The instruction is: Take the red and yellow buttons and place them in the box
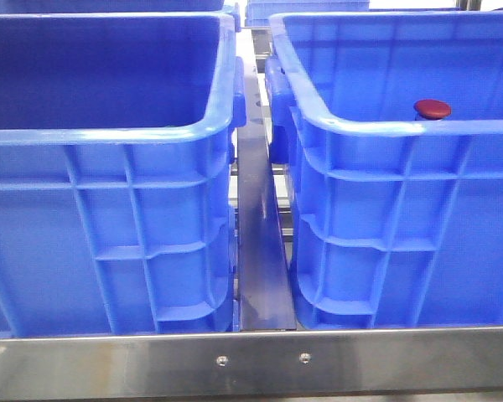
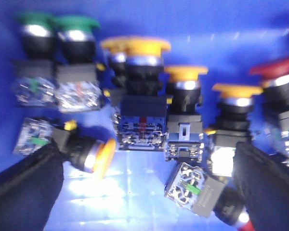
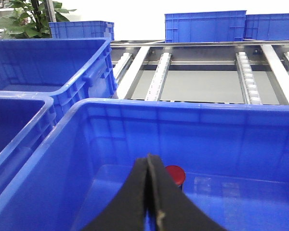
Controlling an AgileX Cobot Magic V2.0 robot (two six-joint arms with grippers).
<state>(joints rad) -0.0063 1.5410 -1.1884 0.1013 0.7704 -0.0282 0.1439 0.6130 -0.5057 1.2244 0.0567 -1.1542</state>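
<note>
While the left gripper (image 2: 144, 187) hangs with its fingers (image 2: 24, 187) spread wide over a crowded crate floor, yellow buttons (image 2: 147, 48) stand shoulder to shoulder with a red button (image 2: 279, 72) at the edge; the right gripper (image 3: 149, 202), pressed together and empty, sits above the right box (image 1: 402, 126), where one red cap (image 1: 432, 108) stands near its back wall

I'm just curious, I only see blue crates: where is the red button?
In the front view, the red button sits inside the right-hand crate, toward its far wall. No gripper touches it.
</note>
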